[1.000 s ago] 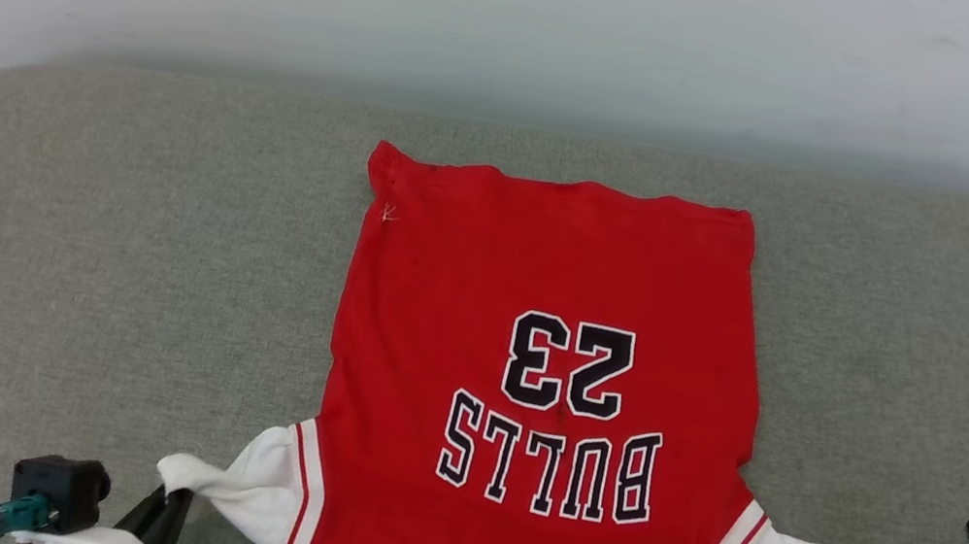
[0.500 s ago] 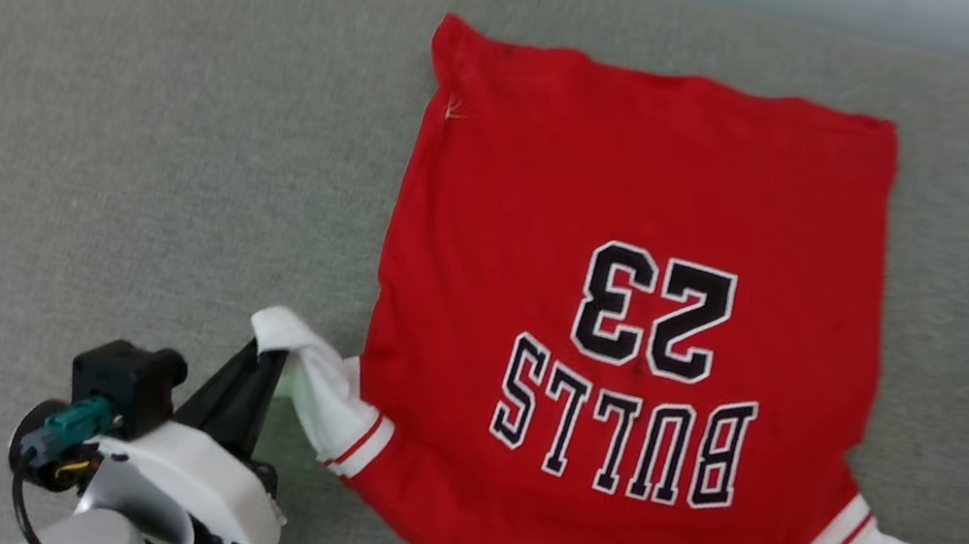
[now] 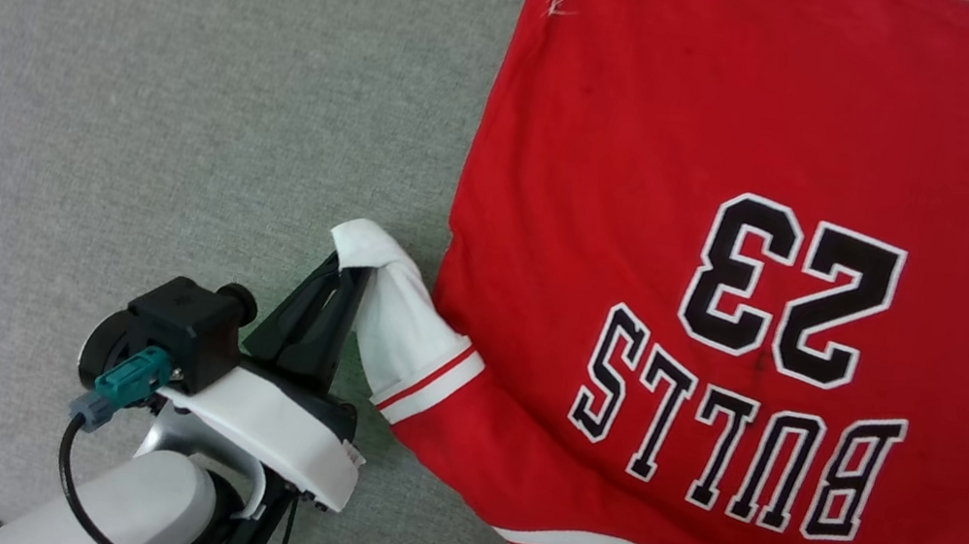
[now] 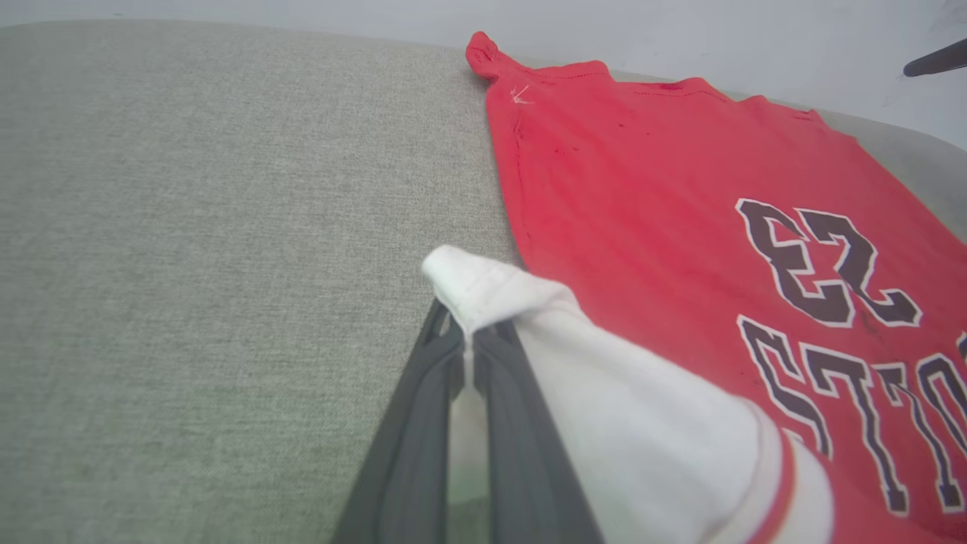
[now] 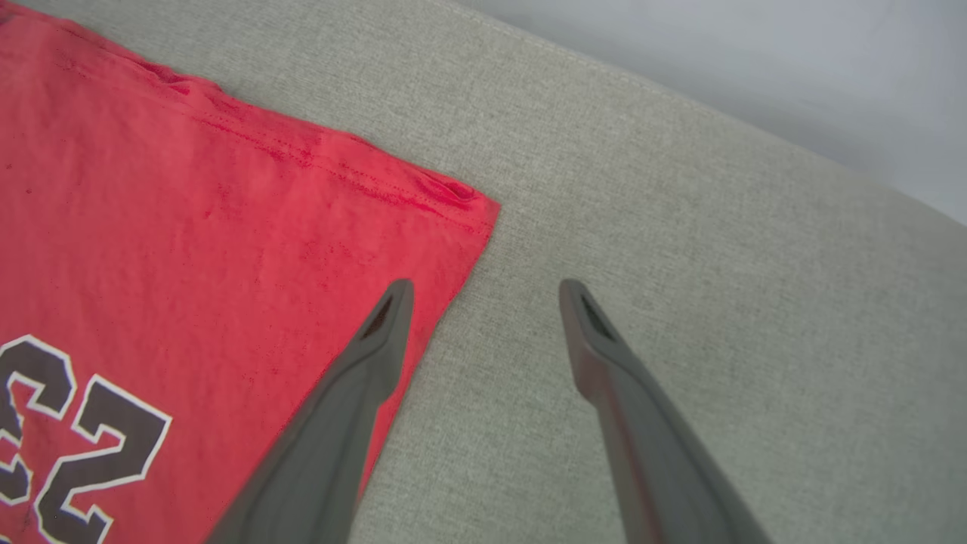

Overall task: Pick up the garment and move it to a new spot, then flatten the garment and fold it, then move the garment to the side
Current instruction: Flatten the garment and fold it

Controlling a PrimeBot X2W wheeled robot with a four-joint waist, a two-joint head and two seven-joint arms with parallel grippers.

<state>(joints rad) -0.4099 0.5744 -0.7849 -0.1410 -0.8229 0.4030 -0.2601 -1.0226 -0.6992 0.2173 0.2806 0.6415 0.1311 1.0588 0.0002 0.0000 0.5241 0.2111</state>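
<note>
Garment sleeve (image 3: 401,327) still peaked, soft white cloth, left pincer (image 3: 342,268) pinching it, right pincer (image 5: 487,291) spread, woven grey cushion (image 3: 137,56).

Soft, matt red knit cloth makes up the garment (image 3: 655,192), lightly creased, with a stitched hem along its far edge and a white sleeve of the same dull cloth. Its lettering (image 3: 745,276) looks smooth and flat. The cushion (image 3: 137,56) beneath is coarse, matt grey-green woven fabric. The left gripper (image 3: 343,273) and right gripper (image 5: 487,291) have matt dark-grey, plastic-looking fingers. The left wrist shell (image 3: 270,433) is smooth white plastic with a slight sheen.
</note>
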